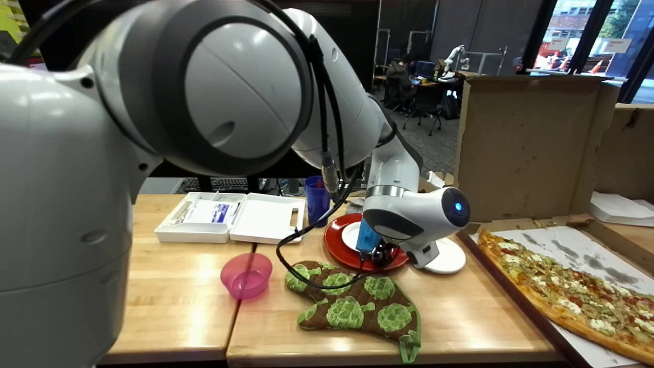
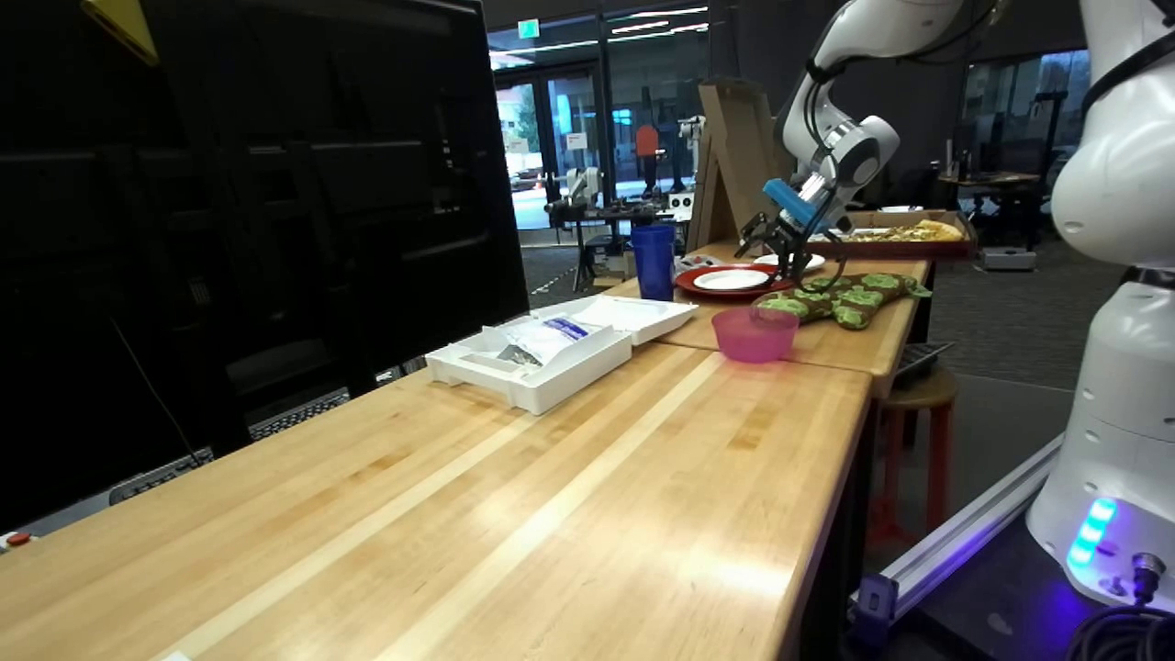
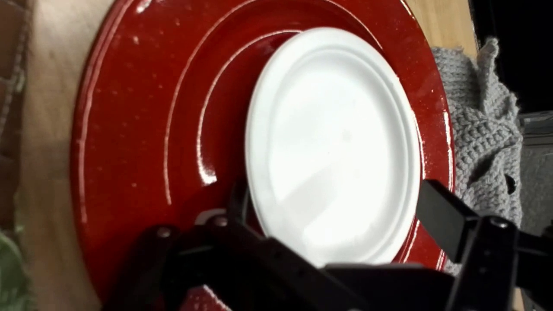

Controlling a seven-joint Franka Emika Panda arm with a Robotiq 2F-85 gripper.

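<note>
White arm (image 1: 245, 87) arched, wrist (image 1: 409, 212) tilted, gripper (image 3: 337, 201) angled downward, jaws spread wide

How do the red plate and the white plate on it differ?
Colour: the red plate is glossy red; the white plate is plain white.
Size: the red plate is wider, the white plate smaller.
Position: the red plate lies underneath; the white plate sits on top.
Both look round.

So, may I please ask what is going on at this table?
A robot arm has its open gripper over a white plate, which rests on a larger red plate. In the wrist view the fingers appear at both sides of the white plate; I cannot tell whether they touch it. A patterned oven mitt and a pink bowl are nearby.
</note>
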